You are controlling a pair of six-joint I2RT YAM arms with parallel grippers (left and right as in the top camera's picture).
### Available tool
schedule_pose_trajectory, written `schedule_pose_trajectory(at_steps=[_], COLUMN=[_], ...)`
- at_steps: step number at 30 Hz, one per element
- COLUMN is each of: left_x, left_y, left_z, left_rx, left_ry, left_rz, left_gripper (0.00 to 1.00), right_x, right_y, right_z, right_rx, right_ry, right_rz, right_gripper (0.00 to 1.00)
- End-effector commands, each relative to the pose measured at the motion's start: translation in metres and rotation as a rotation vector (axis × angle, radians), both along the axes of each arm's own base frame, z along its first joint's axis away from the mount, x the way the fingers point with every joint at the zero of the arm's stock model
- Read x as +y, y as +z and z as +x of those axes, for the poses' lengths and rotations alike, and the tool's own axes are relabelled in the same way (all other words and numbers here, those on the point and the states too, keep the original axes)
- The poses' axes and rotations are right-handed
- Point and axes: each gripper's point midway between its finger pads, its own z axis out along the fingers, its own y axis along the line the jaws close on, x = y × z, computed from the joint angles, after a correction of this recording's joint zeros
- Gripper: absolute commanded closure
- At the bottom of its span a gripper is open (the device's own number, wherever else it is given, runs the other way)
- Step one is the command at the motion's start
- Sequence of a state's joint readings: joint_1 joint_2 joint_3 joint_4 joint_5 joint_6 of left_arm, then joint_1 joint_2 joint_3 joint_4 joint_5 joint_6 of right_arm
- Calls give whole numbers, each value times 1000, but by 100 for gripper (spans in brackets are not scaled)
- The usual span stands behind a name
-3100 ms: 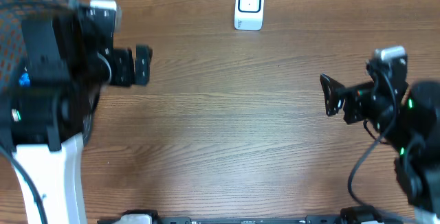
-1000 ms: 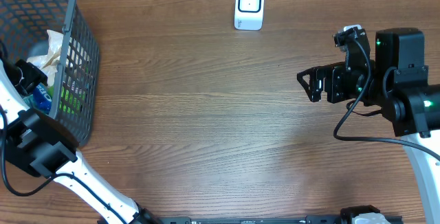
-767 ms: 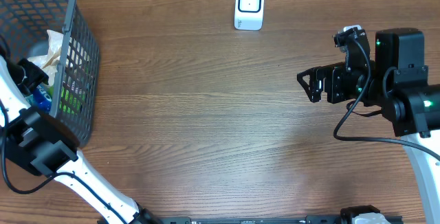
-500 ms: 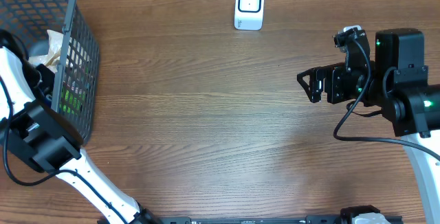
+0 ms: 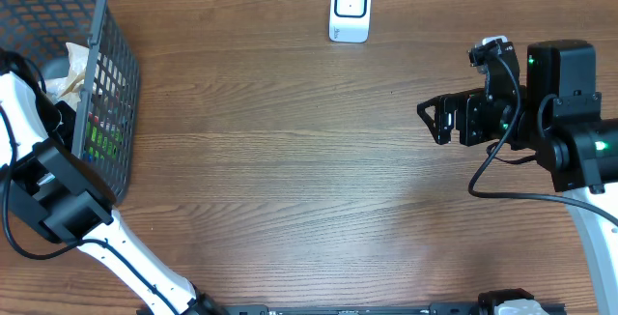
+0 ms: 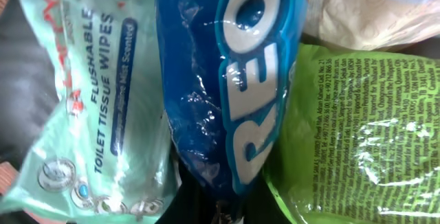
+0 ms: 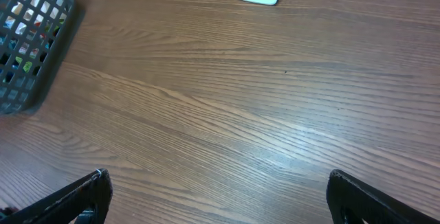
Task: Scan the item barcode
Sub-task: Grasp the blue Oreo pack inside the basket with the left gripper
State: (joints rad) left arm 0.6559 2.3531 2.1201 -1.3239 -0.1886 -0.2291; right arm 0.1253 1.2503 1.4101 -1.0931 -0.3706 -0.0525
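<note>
Left wrist view: blue cookie pack [image 6: 227, 80] fills the frame, wedged between wipes pack [image 6: 89, 93] and green packet [image 6: 357, 135] inside the basket [image 5: 116, 83]. In the last second the left jaws snapped together, probably pinching the pack's end, but the grip is hidden. Right gripper [image 5: 436, 120] idles, jaws apart. Scanner [image 5: 350, 9] is well apart, and a re-grip comes next.

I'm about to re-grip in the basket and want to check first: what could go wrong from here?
1. The left gripper seems shut on just the blue Oreo pack's wrapper end, so it may slip on lifting.
2. The toilet tissue wipes and green packet press against it and could drag along.
3. The basket wall could snag it on the way to the scanner.
</note>
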Motion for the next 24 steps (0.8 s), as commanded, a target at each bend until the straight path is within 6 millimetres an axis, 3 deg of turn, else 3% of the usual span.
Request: schedule_pose_trajectory(at_steps=[1,6,14,18,24], left_x=[-6,-13,-28,-41,-56], left_y=[-8,13,95,125,125], left_z=[6,20,54,67,71], left_rx=[-7,-43,-208,-262,-266], left_ry=[-16,-41,-96,-136,-112], left_rz=[-20,-9,39,72,48], left_gripper=[96,96,96,96,96], right_x=[3,3,3,3,3], right_y=[12,12,12,12,11], right_z=[1,1,0,0,0], right_rx=[-30,-30,-25,-24,-22], right_ry=[11,11,11,10,9], right_rz=[15,15,15,16,16], right_gripper=[0,0,0,0,0])
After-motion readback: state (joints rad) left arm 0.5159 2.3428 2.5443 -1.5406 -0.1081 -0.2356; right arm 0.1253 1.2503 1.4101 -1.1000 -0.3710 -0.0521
